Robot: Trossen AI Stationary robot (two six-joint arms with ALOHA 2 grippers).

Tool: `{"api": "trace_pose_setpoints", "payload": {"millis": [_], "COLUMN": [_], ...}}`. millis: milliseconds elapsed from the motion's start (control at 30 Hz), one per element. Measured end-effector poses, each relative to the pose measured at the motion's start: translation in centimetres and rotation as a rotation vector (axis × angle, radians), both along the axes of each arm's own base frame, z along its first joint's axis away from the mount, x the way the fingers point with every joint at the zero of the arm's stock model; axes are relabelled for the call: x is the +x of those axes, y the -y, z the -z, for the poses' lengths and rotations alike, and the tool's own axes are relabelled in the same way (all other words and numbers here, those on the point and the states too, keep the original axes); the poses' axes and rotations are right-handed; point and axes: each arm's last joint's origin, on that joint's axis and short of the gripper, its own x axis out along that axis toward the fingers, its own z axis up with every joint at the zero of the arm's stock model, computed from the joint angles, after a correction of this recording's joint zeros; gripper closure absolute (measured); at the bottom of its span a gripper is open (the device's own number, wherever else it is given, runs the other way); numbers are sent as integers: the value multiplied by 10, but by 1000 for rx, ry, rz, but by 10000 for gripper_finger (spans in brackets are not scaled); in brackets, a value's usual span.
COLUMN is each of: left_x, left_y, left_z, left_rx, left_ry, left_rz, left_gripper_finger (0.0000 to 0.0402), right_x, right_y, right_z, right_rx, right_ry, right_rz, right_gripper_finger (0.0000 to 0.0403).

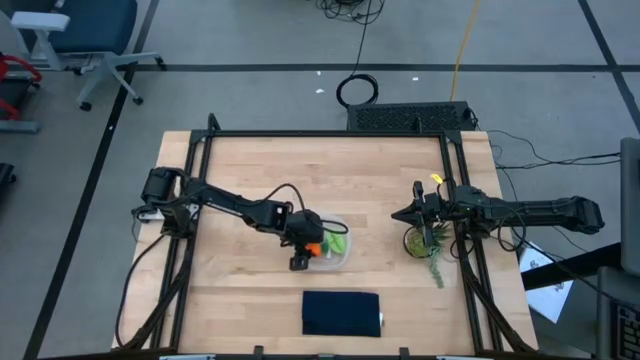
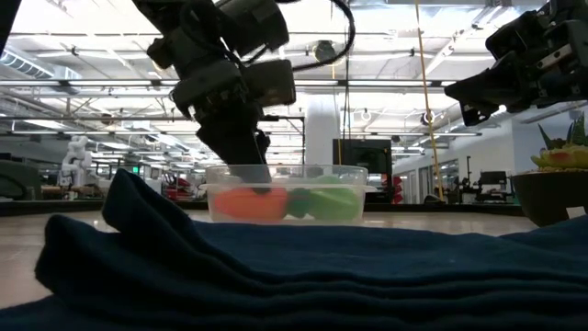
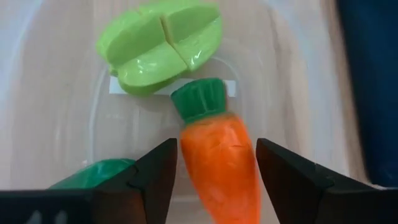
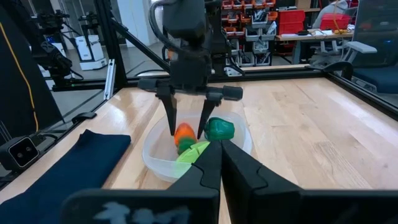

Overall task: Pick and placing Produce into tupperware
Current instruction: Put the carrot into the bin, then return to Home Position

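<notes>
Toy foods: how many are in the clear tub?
3, all inside the tupperware. The orange carrot lies between the left end effector fingers. The light green leafy piece sits just past the carrot's top. The dark green round piece sits beside them.

My desk (image 1: 250, 170) is pale wood inside a black frame. On it sit the clear tupperware (image 1: 338, 256) near the middle, a folded navy cloth (image 1: 341, 312) by the front edge, and a potted plant (image 1: 424, 243) toward the right edge.
</notes>
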Motion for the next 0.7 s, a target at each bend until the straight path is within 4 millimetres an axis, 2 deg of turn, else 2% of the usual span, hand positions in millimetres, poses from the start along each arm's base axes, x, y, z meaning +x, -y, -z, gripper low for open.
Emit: {"api": "trace_pose_setpoints", "payload": {"millis": [67,267,367,467,600,700], "left_x": [0,-13,-24,-34,-45,-48], "left_y": [0,1,3,6,10,10], "left_z": [-9,-55,-81,-101,-112,-112], "left_rx": [6,104,165,192,208,186], "left_ry": [39,191,276,337,349,316], "left_rz": [13,18,-10,-21,-5,-30], "left_gripper_finger": [187,213,246,300,385,388], "right_x": [0,0,-1,-1,-1,-1], "right_y": [0,0,0,0,0,0], "right_z": [0,-1,-2,-2,-2,-2], "right_rx": [0,7,7,8,8,7], "right_ry": [0,6,17,20,22,24], "right_rz": [0,-2,-1,-2,-2,-2], "right_gripper_finger": [403,403,403,403,403,403]}}
